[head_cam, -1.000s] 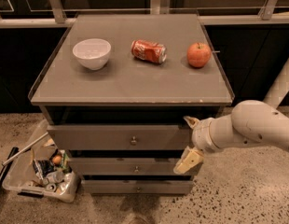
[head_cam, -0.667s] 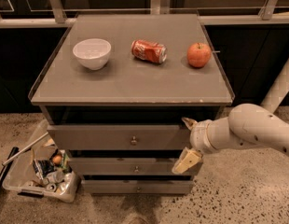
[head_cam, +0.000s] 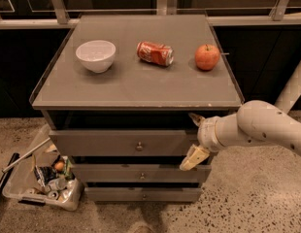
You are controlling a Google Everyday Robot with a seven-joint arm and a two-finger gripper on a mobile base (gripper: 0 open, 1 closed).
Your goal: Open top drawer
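Counting drawers: three; wide matte grey top drawer [head_cam: 126, 143] uppermost.
Tool: cream two-finger gripper [head_cam: 188, 141] is held spread at that drawer's 3 o'clock end.
Tabletop: one white bowl [head_cam: 95, 55], one red can [head_cam: 155, 53], one red apple [head_cam: 207, 57].

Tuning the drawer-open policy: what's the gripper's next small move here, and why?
Probably ease sideways along the front toward the knob. The gripper sits open at the right end of the top drawer, well off the central knob, gripping nothing yet.

Bowl [head_cam: 95, 55], red can [head_cam: 155, 53], apple [head_cam: 207, 57], trash bin [head_cam: 68, 201]
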